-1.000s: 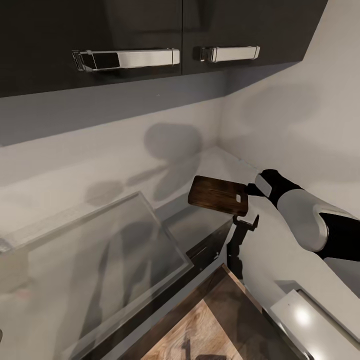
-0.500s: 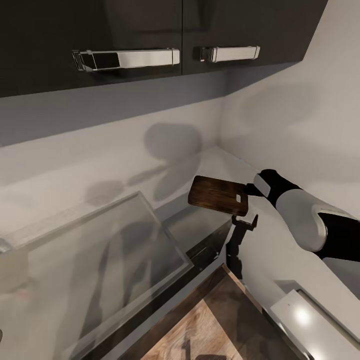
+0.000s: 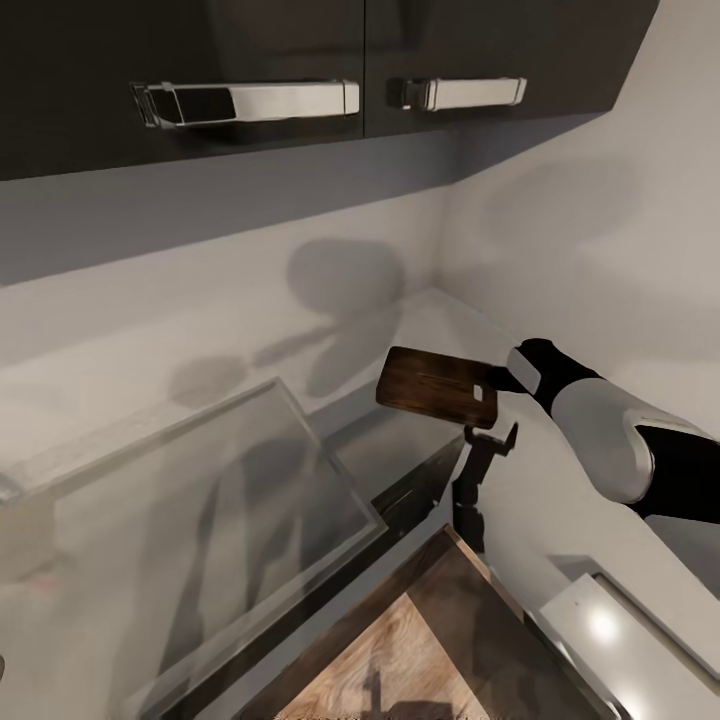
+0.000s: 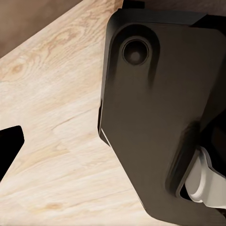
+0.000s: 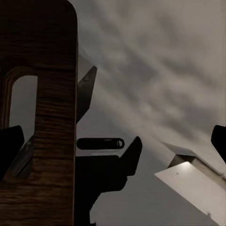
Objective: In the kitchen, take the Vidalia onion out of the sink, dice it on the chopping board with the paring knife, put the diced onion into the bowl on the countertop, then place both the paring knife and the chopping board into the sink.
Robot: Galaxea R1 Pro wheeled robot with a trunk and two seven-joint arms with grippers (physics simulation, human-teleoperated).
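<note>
Your right gripper [image 3: 497,380] is open at the handle end of the brown wooden chopping board [image 3: 437,388], above the glossy grey countertop [image 3: 440,320], near its back corner. Your left gripper is open. Dark matte cabinets [image 3: 300,50] hang above the grey wall [image 3: 200,270]; pale wood floor [image 3: 400,660] shows below.

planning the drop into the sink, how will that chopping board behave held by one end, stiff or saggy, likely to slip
The chopping board probably stays stiff: it looks flat without sagging. Held at its slotted end, it may pivot or slip. Its wood grain looks fairly grippy.
</note>
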